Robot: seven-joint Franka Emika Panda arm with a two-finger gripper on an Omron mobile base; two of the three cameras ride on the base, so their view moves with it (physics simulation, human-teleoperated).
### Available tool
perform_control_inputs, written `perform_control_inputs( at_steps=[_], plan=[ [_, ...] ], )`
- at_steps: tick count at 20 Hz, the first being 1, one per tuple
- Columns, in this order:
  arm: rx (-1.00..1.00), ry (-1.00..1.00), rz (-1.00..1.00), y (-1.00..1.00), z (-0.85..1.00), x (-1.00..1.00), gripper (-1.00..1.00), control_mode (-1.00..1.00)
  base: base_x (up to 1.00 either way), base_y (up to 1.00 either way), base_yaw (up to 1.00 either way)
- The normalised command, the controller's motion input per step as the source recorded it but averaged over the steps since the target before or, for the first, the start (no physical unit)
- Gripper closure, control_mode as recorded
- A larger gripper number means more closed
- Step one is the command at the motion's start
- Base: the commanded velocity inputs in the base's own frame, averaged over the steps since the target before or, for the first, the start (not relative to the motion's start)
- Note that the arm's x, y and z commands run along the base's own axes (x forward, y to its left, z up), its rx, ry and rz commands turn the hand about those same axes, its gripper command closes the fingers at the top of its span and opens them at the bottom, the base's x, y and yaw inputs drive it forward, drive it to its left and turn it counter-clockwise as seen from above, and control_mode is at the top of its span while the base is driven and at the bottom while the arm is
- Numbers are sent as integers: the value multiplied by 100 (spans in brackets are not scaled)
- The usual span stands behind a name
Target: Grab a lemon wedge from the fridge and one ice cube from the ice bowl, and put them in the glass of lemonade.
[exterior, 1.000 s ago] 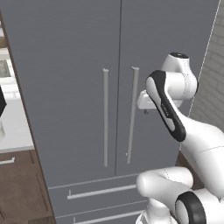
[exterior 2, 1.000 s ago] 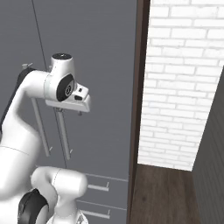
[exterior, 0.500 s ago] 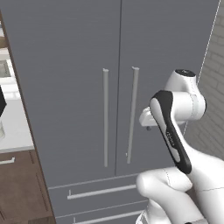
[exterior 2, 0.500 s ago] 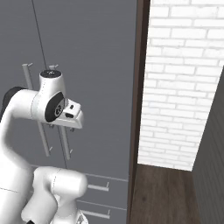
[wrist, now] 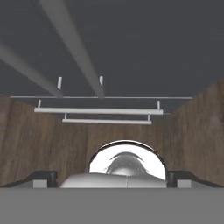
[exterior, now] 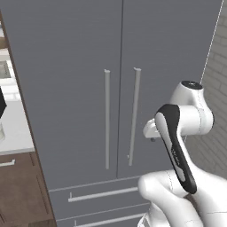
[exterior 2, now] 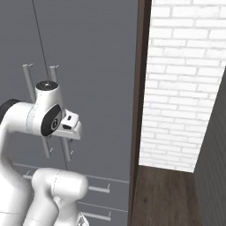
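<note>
Facing the fridge point(exterior: 80, 66) with both doors shut, the arm has the whole task ahead: no lemon wedge, ice cube or glass of lemonade is in sight. Its gripper point(exterior 2: 73, 128), jaws released and empty, hangs just beside the right door handle point(exterior: 134, 115). A brick wall point(exterior 2: 185, 84) hems the right side; floor point(exterior 2: 167, 194) lies open there.

The closed fridge point(exterior 2: 92, 66) is faced by the arm point(exterior 2: 44, 121); a white brick wall point(exterior 2: 185, 79) is seen alongside.
</note>
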Motion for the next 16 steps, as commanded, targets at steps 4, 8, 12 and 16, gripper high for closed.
perform_control_inputs(
  at_steps=[4,8,12,16],
  plan=[
    [0,0,0,3,-13,-10,-100,100,-5,4,0],
    [0,0,0,0,0,0,-100,100,-38,24,0],
    [0,0,0,0,0,0,-100,100,-34,63,0],
    [0,0,0,0,0,0,-100,100,0,97,0]
  ],
)
